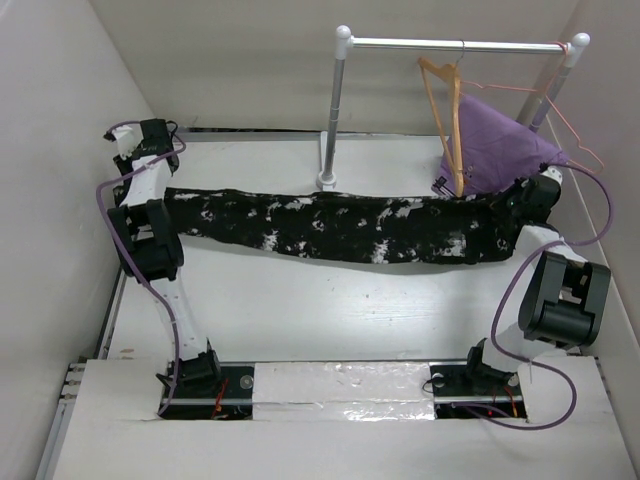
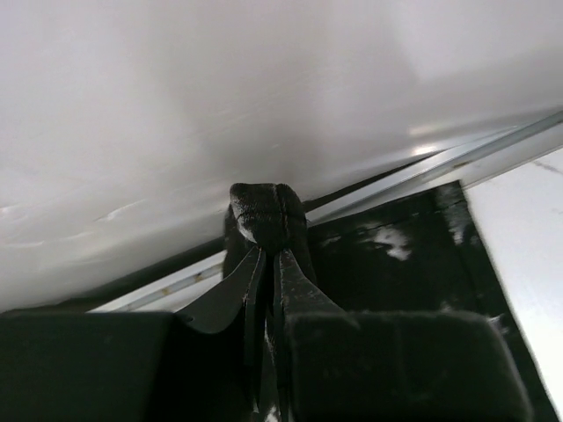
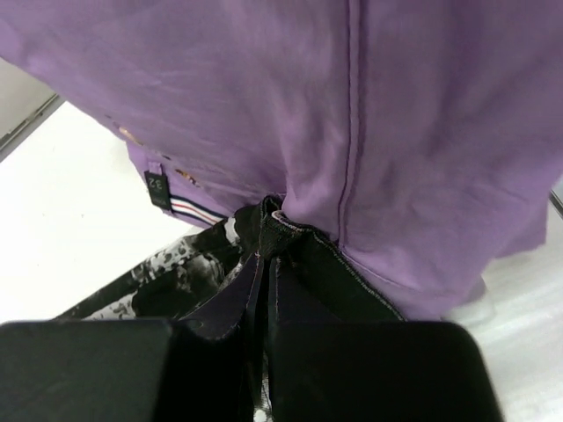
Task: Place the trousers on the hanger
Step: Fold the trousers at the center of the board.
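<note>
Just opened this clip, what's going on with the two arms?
Each arm has one end of the trousers. The left gripper is shut on a bunch of black fabric near the left wall. The right gripper is shut on the other end, right against the purple cloth. The trousers are held stretched lengthwise above the table. The wooden hanger hangs on the rail, and the trousers are not on it yet.
</note>
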`<state>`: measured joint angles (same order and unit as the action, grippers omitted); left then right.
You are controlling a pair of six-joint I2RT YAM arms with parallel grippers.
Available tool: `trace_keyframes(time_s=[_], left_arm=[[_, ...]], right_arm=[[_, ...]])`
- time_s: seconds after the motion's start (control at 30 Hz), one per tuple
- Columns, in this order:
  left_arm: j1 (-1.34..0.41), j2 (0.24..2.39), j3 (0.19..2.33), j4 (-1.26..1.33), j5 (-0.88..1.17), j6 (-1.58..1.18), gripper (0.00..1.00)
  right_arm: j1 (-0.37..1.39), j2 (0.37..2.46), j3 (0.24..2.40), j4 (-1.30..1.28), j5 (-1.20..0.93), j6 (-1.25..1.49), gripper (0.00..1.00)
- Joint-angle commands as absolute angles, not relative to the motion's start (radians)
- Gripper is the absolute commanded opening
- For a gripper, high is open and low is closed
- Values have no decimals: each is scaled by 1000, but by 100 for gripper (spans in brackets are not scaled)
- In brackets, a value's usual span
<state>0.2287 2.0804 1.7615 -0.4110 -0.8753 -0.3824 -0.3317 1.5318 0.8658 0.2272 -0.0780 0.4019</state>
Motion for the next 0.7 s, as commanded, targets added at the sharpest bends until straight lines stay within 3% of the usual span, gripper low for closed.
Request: trace_keyframes(time_s=[0.0, 0.23, 0.4, 0.43, 0.5, 0.53, 0.57, 0.6, 0.63, 0.67], left_arm=[[223, 2134, 1871, -388, -922, -333, 1], [169, 2318, 2054, -380, -948, -258, 8], [143, 2384, 2094, -328, -980, -210, 29], [143, 2385, 2094, -325, -976, -213, 39], [143, 2373, 2083, -324, -966, -219, 48], [143, 2365, 2073, -324, -962, -222, 53], [134, 2343, 2045, -319, -956, -230, 64], [133, 2327, 2031, -321, -948, -238, 68], [133, 2310, 2014, -325, -933, -251, 70], [124, 2272, 1978, -328, -922, -277, 76]], right_arm=[[-345, 1583, 953, 345, -23, 393, 0], [-315, 1680, 1011, 351, -5, 380, 0], [-279, 1727, 1077, 328, 37, 359, 4], [-279, 1732, 1081, 328, 32, 359, 11], [-279, 1724, 1081, 327, 18, 359, 18], [-279, 1717, 1072, 334, -15, 357, 33], [-279, 1695, 1068, 336, -38, 356, 41], [-270, 1684, 1065, 334, -54, 356, 44], [-270, 1668, 1048, 330, -76, 356, 59], [-270, 1649, 1036, 334, -87, 356, 66]])
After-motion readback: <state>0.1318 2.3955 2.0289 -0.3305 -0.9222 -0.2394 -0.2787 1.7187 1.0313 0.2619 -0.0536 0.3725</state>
